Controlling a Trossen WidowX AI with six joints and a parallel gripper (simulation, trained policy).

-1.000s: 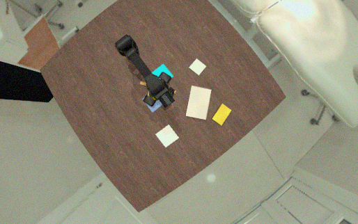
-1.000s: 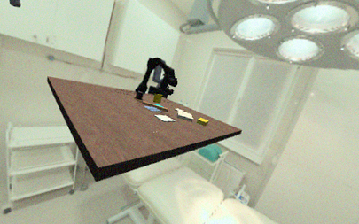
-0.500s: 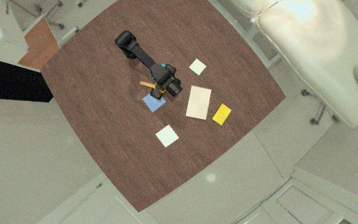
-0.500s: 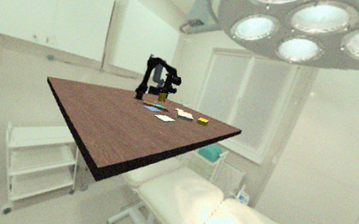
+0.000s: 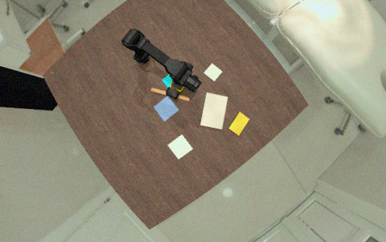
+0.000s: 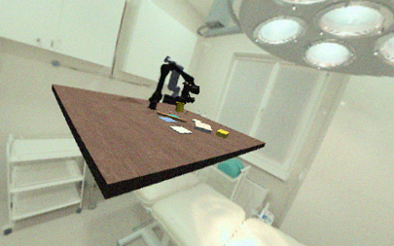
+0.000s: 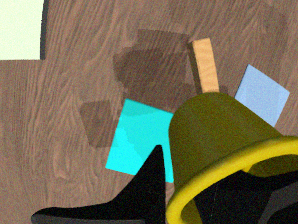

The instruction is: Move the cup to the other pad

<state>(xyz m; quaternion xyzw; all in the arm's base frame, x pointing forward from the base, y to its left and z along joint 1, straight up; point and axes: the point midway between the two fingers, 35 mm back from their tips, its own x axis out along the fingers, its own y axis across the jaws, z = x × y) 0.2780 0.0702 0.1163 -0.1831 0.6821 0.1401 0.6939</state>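
meanwhile the yellow cup (image 5: pixel 182 89) (image 6: pixel 180 107) (image 7: pixel 220 135) is hanging above the counter (image 5: pixel 124 131) (image 6: pixel 137 143) (image 7: pixel 75 85) near the cyan pad (image 5: pixel 167 80) (image 6: pixel 174 116) (image 7: pixel 137 145), its rim facing up and its long axis standing roughly upright. the hand (image 5: pixel 182 89) (image 6: pixel 188 100) is pinching the cup's wall, and the arm (image 5: pixel 159 56) (image 6: pixel 180 68) is reaching outward, bent down at the wrist. marbles are hidden from sight.

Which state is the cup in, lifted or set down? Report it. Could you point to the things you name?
Lifted: the exterior view shows the yellow cup (image 5: pixel 182 89) (image 6: pixel 180 107) (image 7: pixel 220 130) under the claw (image 6: pixel 187 101), and the wrist view shows tabletop and the cyan pad (image 5: pixel 167 80) (image 7: pixel 137 140) well beneath it.
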